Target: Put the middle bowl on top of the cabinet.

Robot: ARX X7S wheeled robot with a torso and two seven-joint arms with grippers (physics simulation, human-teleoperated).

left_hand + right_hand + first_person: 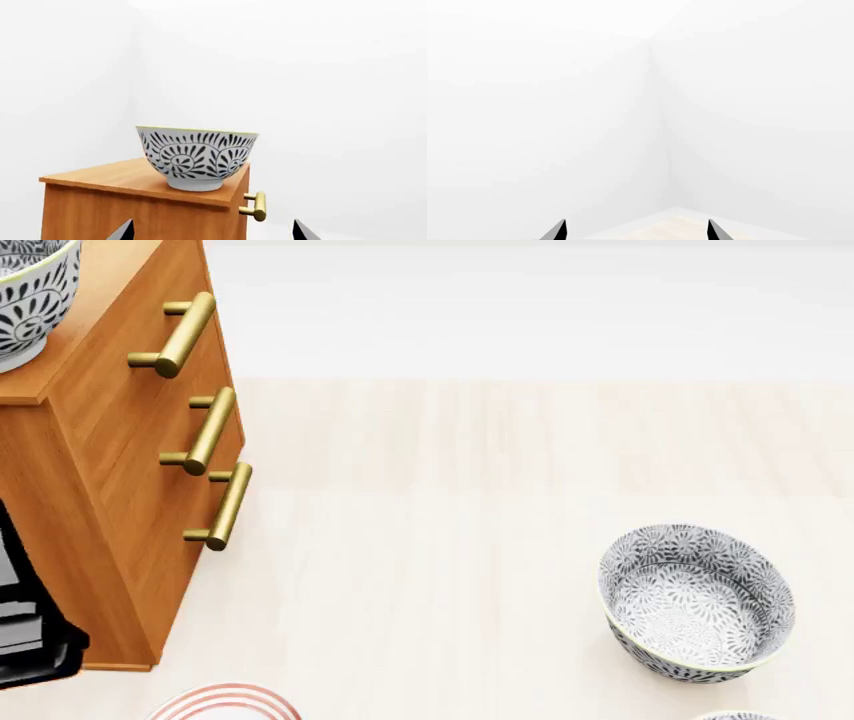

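Note:
The middle bowl [197, 156], deep with a dark floral pattern and a pale rim, stands upright on the lighter top of the orange-brown cabinet [133, 210], near its front corner. The head view shows that bowl [30, 300] at the top left edge, on the cabinet [127, 500]. My left gripper [213, 231] is open, its two tips wide apart, below and in front of the bowl and apart from it, with nothing between them. My right gripper [637, 230] is open too and faces a bare white wall corner.
A look-alike patterned bowl [694, 602] sits on the pale floor at the right, with the rim of another [734, 716] at the bottom edge. A red-ringed plate [224, 704] shows at the bottom left. Three brass handles [180, 335] stick out from the cabinet front.

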